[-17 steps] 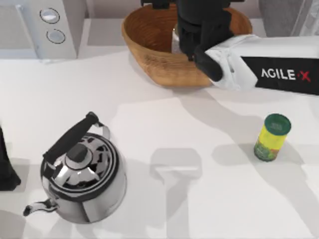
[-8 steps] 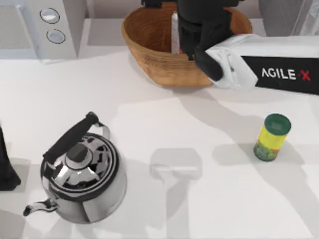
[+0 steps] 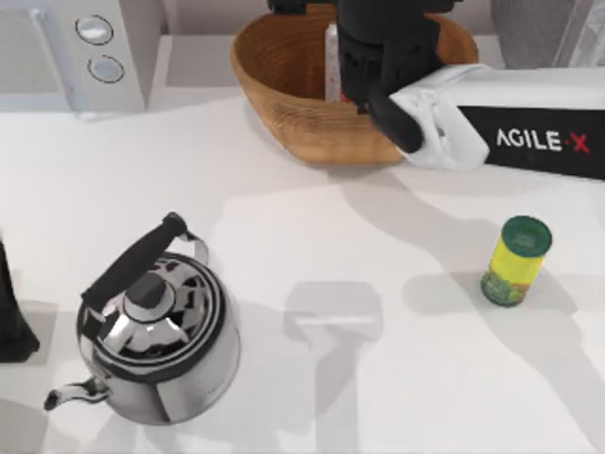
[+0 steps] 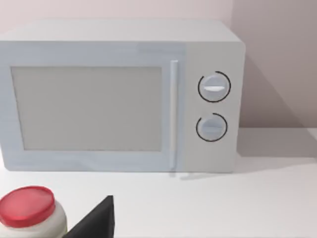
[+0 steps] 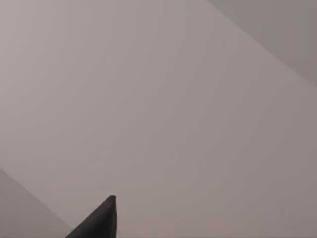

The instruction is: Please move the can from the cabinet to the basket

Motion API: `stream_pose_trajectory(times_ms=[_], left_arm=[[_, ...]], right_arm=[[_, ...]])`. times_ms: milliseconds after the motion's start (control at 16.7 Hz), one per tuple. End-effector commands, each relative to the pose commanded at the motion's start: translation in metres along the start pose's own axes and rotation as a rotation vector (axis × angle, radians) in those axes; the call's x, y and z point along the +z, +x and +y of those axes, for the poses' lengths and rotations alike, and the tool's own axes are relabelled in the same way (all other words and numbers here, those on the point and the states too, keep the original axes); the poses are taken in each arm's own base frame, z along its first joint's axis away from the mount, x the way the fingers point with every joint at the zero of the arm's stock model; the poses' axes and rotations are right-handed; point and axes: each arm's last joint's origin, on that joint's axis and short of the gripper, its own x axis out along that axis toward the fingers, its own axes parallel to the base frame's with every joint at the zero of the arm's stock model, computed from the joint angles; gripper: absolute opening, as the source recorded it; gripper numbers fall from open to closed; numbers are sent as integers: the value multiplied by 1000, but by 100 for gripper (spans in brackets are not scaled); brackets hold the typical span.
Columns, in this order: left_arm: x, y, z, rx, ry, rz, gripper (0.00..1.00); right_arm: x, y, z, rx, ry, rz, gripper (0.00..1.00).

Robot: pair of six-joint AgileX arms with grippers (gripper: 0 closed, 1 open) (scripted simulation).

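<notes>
The brown wicker basket stands at the back middle of the table. My right arm reaches in from the right, and its black right gripper hangs over the basket's inside. A narrow strip of the silver-white can with red marks shows upright inside the basket, right against the gripper's left side; the rest is hidden under the gripper. I cannot tell whether the gripper still holds it. The grey cabinet stands at the back right corner. My left gripper is parked at the table's left edge.
A white microwave with two knobs fills the back left. A shiny kettle sits front left. A yellow-green jar with a green lid stands at the right. A red-lidded white jar stands near the left gripper.
More of the can shows at the right gripper's left side than a second ago, a little farther back. The right arm has edged slightly backward over the basket. The left arm is still.
</notes>
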Motion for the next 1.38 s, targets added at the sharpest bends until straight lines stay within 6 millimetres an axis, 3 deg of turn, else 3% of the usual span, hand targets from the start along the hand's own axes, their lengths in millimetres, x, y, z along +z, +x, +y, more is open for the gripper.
stream_pose_trajectory(times_ms=[1080, 1200, 1380], left_arm=[[0, 0, 0, 0, 0, 0, 100], [0, 0, 0, 0, 0, 0, 100], [0, 0, 0, 0, 0, 0, 100]], right_arm=[[2, -1, -1, 3, 0, -1, 100], [13, -6, -12, 6, 1, -3, 100], [42, -22, -47, 8, -1, -3, 100]])
